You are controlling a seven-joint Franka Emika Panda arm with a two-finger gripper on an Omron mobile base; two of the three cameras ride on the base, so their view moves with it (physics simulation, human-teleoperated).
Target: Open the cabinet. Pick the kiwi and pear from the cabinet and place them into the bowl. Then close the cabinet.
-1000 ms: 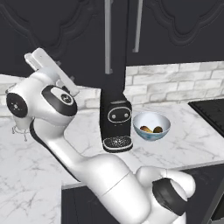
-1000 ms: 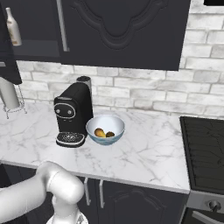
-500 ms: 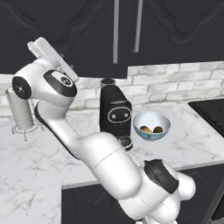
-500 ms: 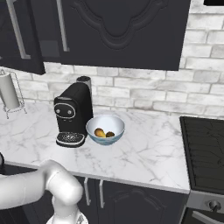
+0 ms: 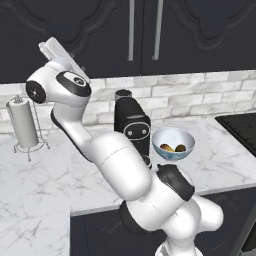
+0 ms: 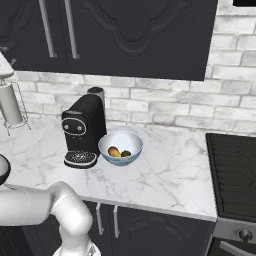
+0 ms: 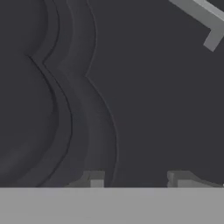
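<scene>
Marble desk (image 6: 165,172), cabinet (image 5: 150,35) doors shut at frame top.
Kiwi (image 6: 126,153), pear (image 6: 114,151) in bowl (image 6: 120,148); jaws (image 7: 136,178) spread, empty, facing door panel.

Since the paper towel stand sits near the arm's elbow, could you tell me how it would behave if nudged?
The paper towel stand is tall on a thin wire base, so it would probably tip rather than slide. It looks light, so a small bump could likely move it. On the smooth marble counter, it may also skid a little.
</scene>
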